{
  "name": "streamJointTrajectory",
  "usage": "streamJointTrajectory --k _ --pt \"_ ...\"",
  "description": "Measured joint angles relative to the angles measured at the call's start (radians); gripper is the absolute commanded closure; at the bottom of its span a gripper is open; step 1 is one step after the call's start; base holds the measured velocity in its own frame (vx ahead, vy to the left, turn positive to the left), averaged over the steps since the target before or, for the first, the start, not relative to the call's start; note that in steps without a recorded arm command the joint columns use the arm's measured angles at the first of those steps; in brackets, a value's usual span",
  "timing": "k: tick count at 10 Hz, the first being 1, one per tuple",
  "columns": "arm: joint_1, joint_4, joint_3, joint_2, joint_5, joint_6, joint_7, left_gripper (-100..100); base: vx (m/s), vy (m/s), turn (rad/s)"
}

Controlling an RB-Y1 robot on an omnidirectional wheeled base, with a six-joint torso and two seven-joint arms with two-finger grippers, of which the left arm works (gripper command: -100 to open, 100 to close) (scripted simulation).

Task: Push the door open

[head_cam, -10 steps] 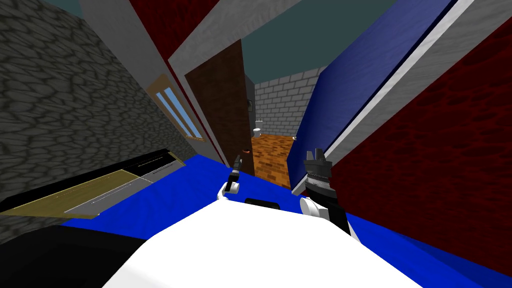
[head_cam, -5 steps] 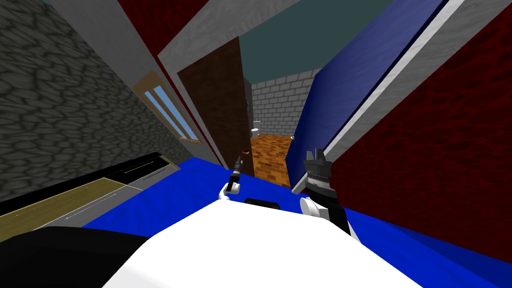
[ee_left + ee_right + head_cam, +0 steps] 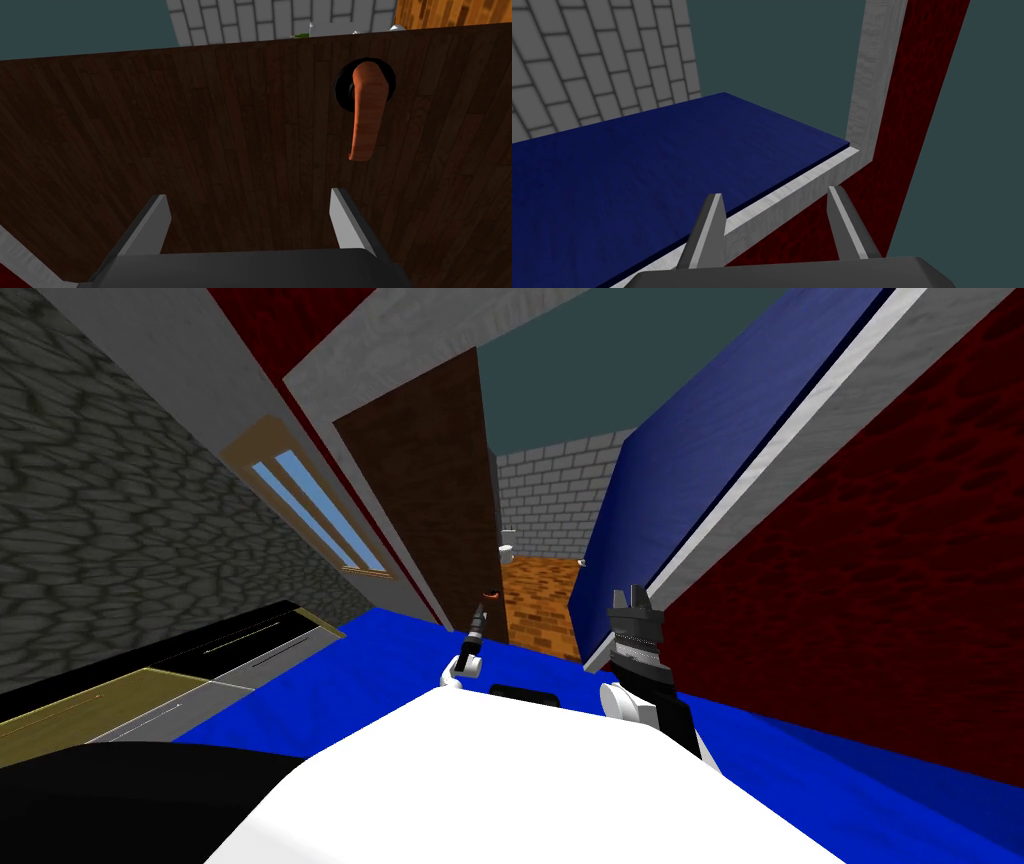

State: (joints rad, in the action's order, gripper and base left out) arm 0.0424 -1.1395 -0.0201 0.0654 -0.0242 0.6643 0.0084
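Rolled closer: head view has brown door (image 3: 420,488) ajar, left claw (image 3: 478,618) at its handle edge. Left wrist: claw open, empty, orange lever handle (image 3: 367,110) just ahead; rigid, likely heavy slab, push flat there. Right wrist: right claw (image 3: 774,192) open, empty.

A dark brown door (image 3: 425,488) is seen ajar, an orange handle (image 3: 490,591) at its free edge. The left pincer (image 3: 480,611) is held just beneath that handle. The right pincer (image 3: 630,592) is raised beside a blue door (image 3: 680,458). A wooden floor (image 3: 540,603) is shown through the gap.
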Motion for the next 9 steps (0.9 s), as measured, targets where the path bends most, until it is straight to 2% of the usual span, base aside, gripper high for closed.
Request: streamJointTrajectory --k 2,4,6,9 --pt "-0.018 0.062 -0.002 0.001 -0.005 0.018 0.000 -100 0.034 0.116 -0.148" --pt "-0.040 0.120 -0.003 -0.006 -0.009 0.028 -0.007 -100 0.018 0.145 -0.137" --pt "-0.057 0.167 -0.005 -0.011 -0.012 0.038 -0.011 -100 0.019 0.072 -0.049" --pt "-0.083 0.244 -0.008 -0.018 -0.018 0.058 -0.016 -100 0.012 0.098 -0.119"
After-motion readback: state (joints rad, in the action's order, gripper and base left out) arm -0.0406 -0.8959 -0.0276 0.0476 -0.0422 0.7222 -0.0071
